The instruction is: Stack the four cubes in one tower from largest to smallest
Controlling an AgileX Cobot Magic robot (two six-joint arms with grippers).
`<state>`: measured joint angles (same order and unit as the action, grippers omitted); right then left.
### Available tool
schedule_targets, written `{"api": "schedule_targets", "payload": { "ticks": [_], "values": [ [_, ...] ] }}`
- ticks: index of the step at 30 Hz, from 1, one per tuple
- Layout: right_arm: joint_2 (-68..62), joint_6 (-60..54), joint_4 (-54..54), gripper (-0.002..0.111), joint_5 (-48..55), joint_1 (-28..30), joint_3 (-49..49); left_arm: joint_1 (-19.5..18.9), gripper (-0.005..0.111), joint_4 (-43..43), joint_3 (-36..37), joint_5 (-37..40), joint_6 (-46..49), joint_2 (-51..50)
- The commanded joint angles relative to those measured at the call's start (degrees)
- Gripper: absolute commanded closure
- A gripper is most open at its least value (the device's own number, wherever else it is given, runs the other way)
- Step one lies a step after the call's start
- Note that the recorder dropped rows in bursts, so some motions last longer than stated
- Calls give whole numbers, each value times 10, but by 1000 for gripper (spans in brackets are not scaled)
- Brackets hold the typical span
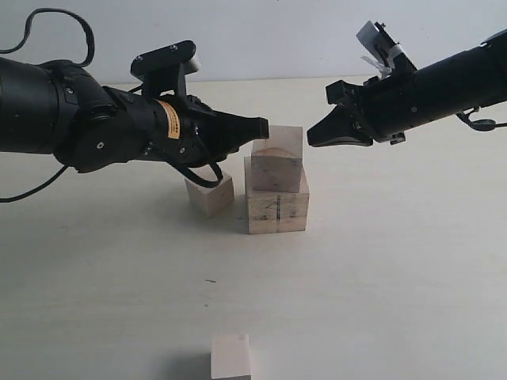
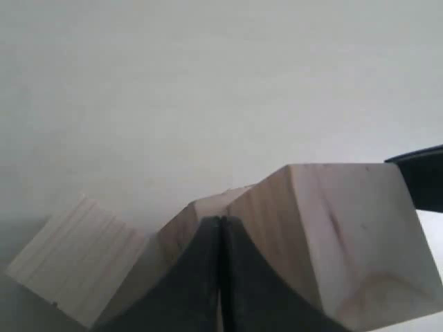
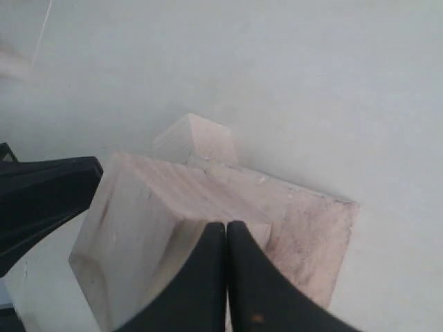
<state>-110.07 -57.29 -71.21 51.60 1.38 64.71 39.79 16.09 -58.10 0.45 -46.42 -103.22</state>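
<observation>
You see both hands shut, empty: left hand [image 1: 263, 128] tip at the second cube [image 1: 277, 165], seated on the largest cube [image 1: 277, 210]; right hand [image 1: 311, 136] just beside it.

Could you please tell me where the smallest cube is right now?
In the exterior view, the smallest cube sits alone at the bottom edge, slightly left of centre, apart from the largest cube and the second cube stacked on it.
</observation>
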Motion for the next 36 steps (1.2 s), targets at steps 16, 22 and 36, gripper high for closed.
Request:
{"api": "schedule_targets", "payload": {
  "ticks": [16, 22, 36],
  "values": [
    [-33, -42, -69, 108, 7, 0, 4, 3, 107, 2, -2, 1, -2, 6],
    [-34, -58, -93, 108, 2, 0, 4, 6, 107, 2, -2, 0, -2, 6],
    [-53, -75, -115, 108, 10, 0, 4, 15, 107, 2, -2, -4, 1, 6]
  ]
}}
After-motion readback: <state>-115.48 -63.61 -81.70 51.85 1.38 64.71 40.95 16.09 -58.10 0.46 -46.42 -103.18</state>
